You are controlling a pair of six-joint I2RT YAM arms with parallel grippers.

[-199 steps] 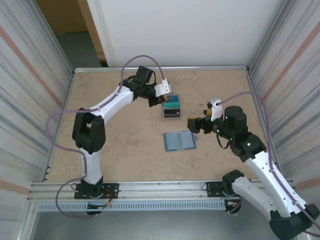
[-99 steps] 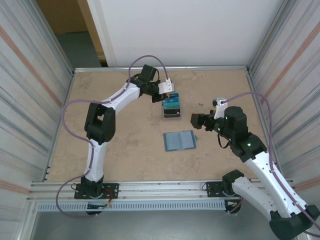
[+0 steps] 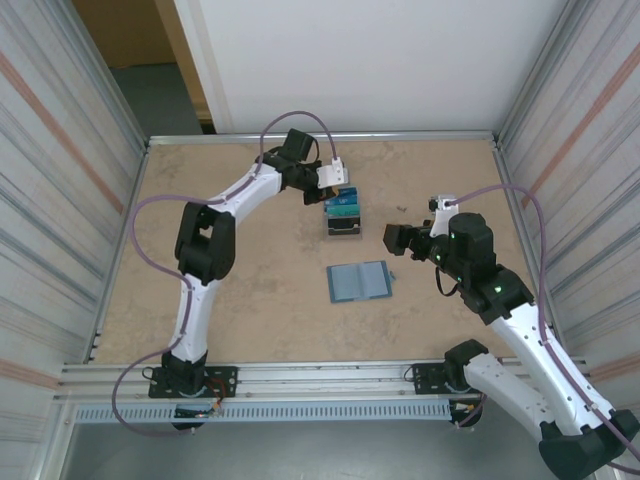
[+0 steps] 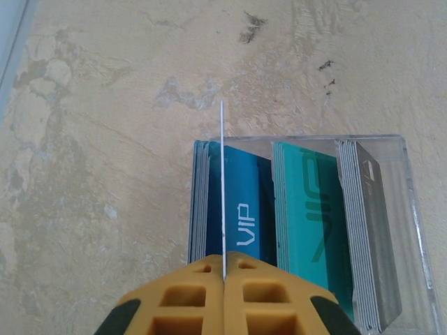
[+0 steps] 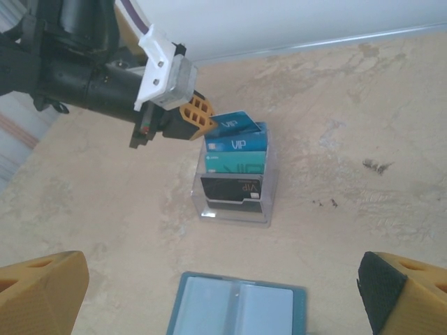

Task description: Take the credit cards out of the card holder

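As left claw pinches card edge-on, face hidden

Teal wallet lies open, flat on the bench; blue and teal cards stand upright in a clear box.

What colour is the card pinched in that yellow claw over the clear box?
Blue; the card shows best in the right wrist view.

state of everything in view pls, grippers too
left gripper: shut on a credit card, at the clear stand.
right gripper: open, empty.
card holder: lying open flat, inner pockets up.
clear stand: upright, several cards standing in it.
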